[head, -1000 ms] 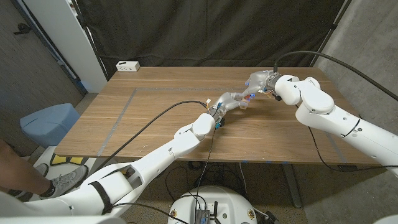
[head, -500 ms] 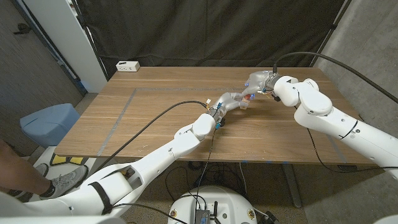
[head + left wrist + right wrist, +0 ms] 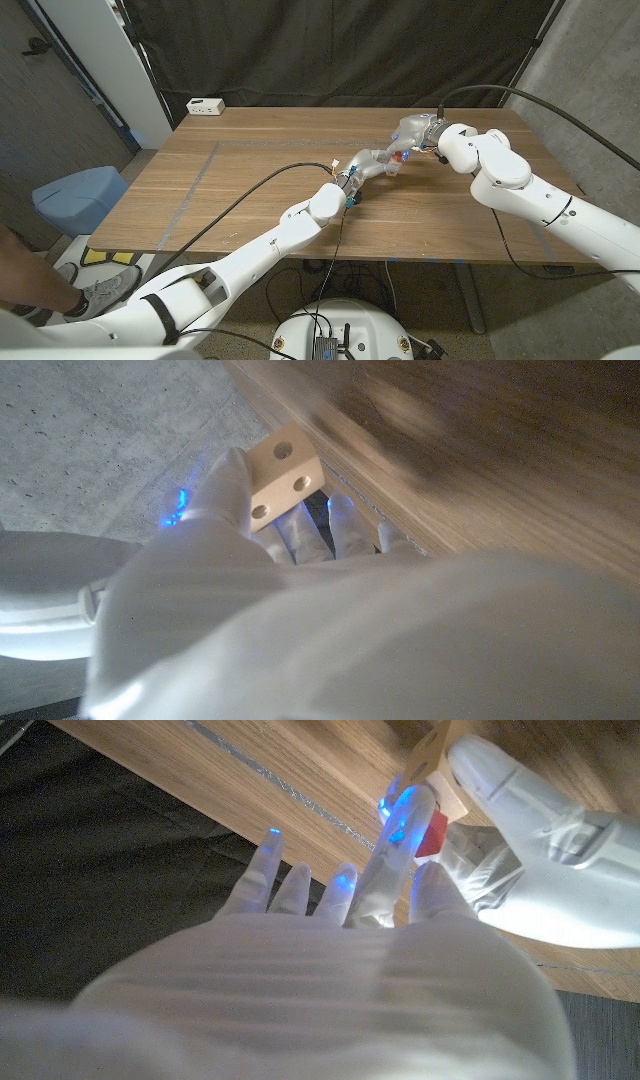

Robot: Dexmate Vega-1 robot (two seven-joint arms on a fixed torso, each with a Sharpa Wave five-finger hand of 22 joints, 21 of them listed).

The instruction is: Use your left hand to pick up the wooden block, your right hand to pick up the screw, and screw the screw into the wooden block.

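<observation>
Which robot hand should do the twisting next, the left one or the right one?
The right hand, probably. It pinches the red-headed screw right beside the wooden block. The left hand grips that block, so it is better placed to hold it steady while the right one turns.

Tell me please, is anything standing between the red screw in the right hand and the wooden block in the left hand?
Nothing visible does. The left hand holds the wooden block up with its holes exposed. In the right wrist view the right hand pinches the red screw right next to the block; no other object lies between them.
</observation>
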